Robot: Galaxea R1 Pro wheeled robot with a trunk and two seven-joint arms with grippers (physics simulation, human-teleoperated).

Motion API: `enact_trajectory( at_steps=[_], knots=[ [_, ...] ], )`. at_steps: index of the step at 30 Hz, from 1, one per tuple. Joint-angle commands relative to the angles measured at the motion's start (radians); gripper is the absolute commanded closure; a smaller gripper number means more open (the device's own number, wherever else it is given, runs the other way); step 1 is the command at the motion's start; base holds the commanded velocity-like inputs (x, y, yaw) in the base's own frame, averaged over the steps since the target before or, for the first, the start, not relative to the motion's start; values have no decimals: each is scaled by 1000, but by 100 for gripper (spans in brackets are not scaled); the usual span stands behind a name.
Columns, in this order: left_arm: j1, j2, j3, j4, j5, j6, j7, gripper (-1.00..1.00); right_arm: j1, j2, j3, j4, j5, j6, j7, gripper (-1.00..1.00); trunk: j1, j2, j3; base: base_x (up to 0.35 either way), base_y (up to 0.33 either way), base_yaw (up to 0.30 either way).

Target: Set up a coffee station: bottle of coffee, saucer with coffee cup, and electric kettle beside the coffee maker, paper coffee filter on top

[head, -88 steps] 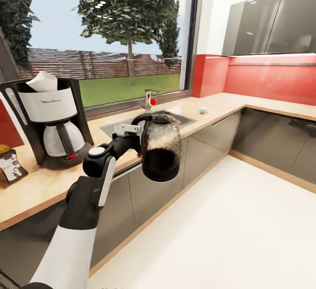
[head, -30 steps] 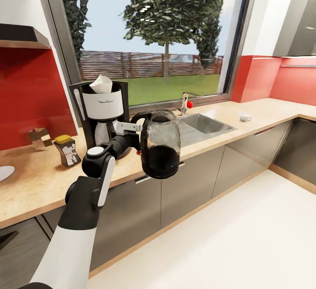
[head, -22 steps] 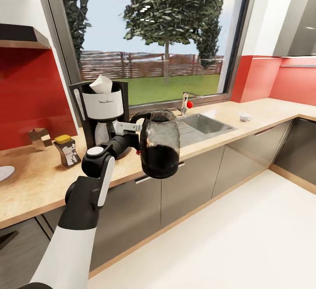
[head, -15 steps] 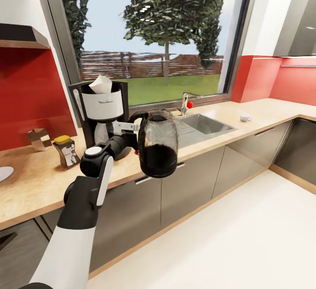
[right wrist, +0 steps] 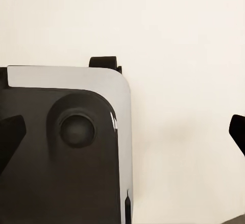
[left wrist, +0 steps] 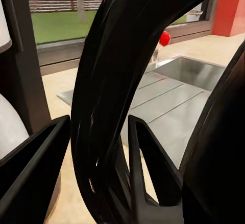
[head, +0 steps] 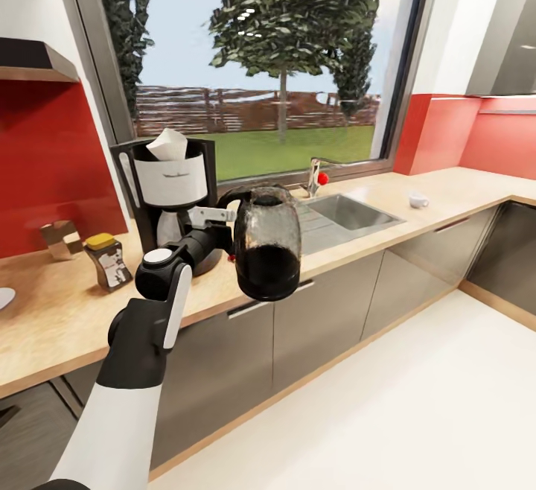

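Note:
My left gripper (head: 225, 223) is shut on the handle of the dark glass electric kettle (head: 266, 252), holding it upright in the air just in front of the counter edge. In the left wrist view the kettle handle (left wrist: 102, 106) runs between the fingers (left wrist: 38, 155). Behind it the coffee maker (head: 170, 185) stands on the countertop (head: 59, 319) with a white paper filter (head: 167, 145) on top. The coffee bottle (head: 108, 261) stands to its left. A white saucer (head: 3, 298) shows at the far left edge. The coffee cup (head: 418, 199) sits far right on the counter. My right gripper (right wrist: 122, 132) is open over the floor.
A sink (head: 346, 212) with a faucet (head: 316, 176) lies right of the kettle. A small brown object (head: 58, 238) stands against the red backsplash. Grey cabinets run under the counter, which turns a corner at the right. The robot's base (right wrist: 66, 147) shows in the right wrist view.
The camera swung left since the earliest frame, bringing the saucer into view. Over the last second the kettle in my left gripper stayed about as far from the coffee maker.

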Motion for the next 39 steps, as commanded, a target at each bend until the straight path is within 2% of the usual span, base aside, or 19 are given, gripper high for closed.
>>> enact_trajectory(
  at_steps=[1, 10, 39],
  knots=[
    [-1, -1, 1, -1, -9, 4, -8, 100, -1, 0, 1, 1, -7, -3, 5, -100, 0, -1, -1, 84, -54, 5],
    [-1, -1, 1, -1, -9, 4, -7, 100, -1, 0, 1, 1, -7, -3, 5, -100, 0, -1, -1, 102, -68, 115],
    [-1, -1, 10, 0, -9, 3, 10, 100, -1, 0, 1, 1, -7, -3, 5, -100, 0, -1, -1, 67, -1, 2]
  ],
)
